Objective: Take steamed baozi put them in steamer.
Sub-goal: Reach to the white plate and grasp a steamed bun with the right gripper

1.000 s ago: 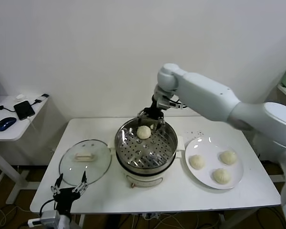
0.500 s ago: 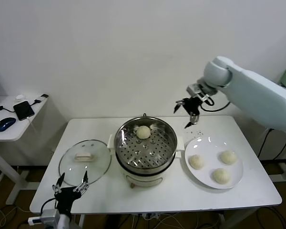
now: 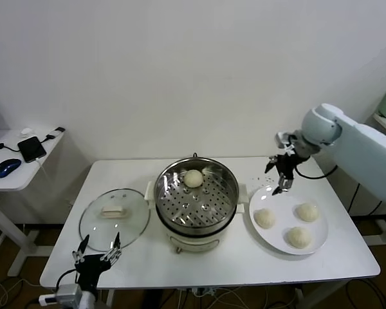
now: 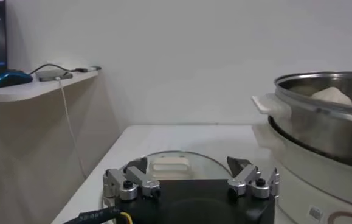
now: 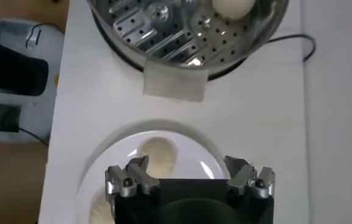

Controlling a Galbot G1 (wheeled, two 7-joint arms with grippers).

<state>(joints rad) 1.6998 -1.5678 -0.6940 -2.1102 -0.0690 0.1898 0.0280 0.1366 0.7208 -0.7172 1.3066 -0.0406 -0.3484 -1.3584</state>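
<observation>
Left end effector [image 3: 95,257]: mine hung wide open, empty, at the tabletop's [image 3: 116,267] front-left edge.
Steamer [image 3: 196,196]: one baozi [image 3: 193,178] lay inside.
Plate [image 3: 316,241]: three baozi remained.
Right end effector [image 3: 282,172]: mine hovered empty, spread wide, above the plate's far rim.

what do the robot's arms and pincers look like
The right arm is smooth glossy white with rounded joints and a black cable at the wrist. Both the right pincer and the left pincer are black, with slim fingers and silver metal knuckles with screws.
</observation>
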